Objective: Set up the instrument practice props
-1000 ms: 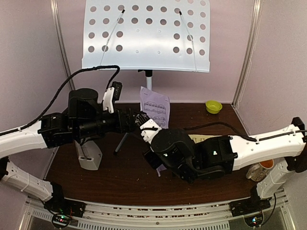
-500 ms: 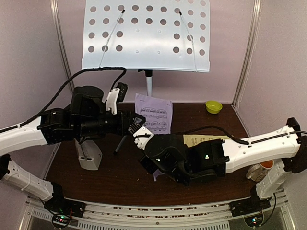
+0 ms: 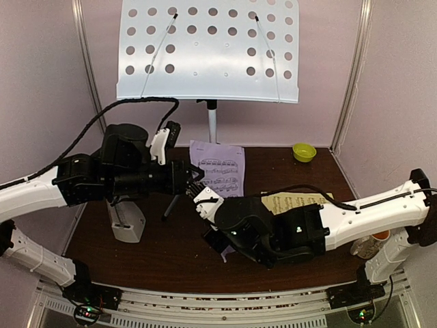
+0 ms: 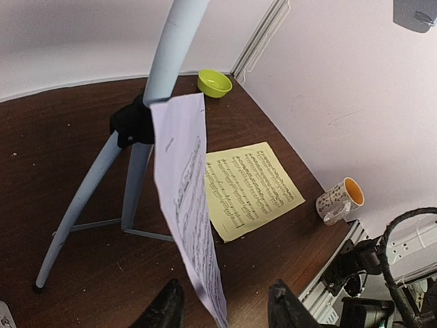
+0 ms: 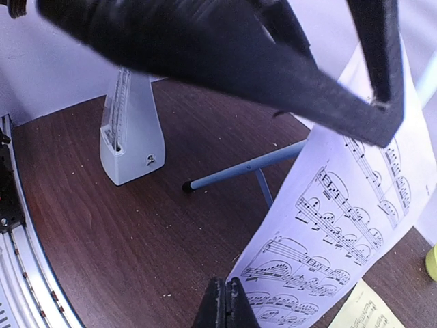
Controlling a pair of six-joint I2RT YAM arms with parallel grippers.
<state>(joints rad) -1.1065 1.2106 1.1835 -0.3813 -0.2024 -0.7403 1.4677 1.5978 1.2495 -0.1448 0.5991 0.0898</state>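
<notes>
Handover under way: the right gripper (image 5: 224, 295) is pinching the lilac sheet (image 5: 328, 205) shut at its lower edge, upright above the table below the music stand (image 3: 208, 51). The left gripper (image 4: 225, 309) is straddling the sheet, fingers apart. The likely next move is clamping and raising it onto the stand.

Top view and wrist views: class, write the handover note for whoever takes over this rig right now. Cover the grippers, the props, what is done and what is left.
Right gripper: shut on a lower corner of the lilac page, holding it up near the tripod.
Left gripper: open, fingers either side of the same page.
Yellow page: flat on the table, right of the tripod.
Metronome: standing at the left.
Desk: no page on it.
Done: stand up, metronome out.
Left: probably get both pages onto the desk.
</notes>
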